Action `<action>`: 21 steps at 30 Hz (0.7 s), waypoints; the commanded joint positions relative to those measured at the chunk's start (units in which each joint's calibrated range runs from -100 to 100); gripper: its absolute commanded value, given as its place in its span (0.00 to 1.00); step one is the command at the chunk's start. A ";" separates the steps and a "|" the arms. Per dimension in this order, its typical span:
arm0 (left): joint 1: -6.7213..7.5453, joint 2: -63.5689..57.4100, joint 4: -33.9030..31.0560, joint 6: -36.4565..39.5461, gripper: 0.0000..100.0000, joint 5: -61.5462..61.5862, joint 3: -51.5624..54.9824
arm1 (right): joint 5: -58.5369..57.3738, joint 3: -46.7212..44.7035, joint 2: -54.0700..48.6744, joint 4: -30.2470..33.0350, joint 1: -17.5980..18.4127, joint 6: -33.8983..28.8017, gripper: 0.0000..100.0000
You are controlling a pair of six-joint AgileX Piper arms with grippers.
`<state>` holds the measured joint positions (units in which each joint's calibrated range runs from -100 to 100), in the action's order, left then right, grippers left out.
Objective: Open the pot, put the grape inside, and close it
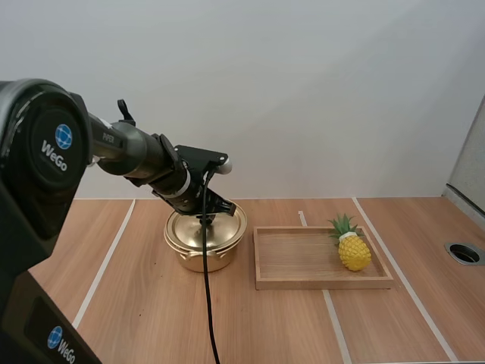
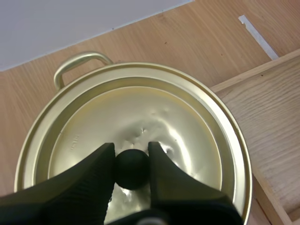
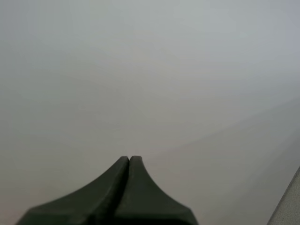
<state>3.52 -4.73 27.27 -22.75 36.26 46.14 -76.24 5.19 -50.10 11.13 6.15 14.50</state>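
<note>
Left gripper [image 2: 131, 149] pinched the knob [image 2: 132, 169] of the lid [image 2: 140, 108] — right gripper [image 3: 129, 161] pressed together.
A straight, level descent looked best — down onto the pot [image 1: 203, 256] rim.

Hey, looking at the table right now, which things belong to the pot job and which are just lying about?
For the job: pot, lid, knob pinched by the left gripper.
Just lying about: wooden tray and the pineapple in it; right gripper, shut on nothing.
</note>
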 commanded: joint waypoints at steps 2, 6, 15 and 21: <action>0.02 1.21 -3.85 -1.01 0.00 -0.53 3.05 | 0.34 -0.29 -0.75 0.39 -0.21 -0.02 0.00; 0.02 1.21 -3.83 -1.01 0.00 0.19 3.05 | 0.34 -0.29 -0.75 0.39 -0.21 -0.02 0.00; 0.02 1.21 -4.36 -1.01 0.00 5.46 3.05 | 0.34 -0.29 -0.75 0.39 -0.21 -0.02 0.00; 0.02 0.21 -4.36 -1.01 0.00 6.94 3.05 | 0.34 -0.29 -0.75 0.39 -0.21 -0.02 0.00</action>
<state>3.64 -5.39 26.16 -23.05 34.79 47.30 -76.24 5.19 -50.10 11.13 6.15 14.50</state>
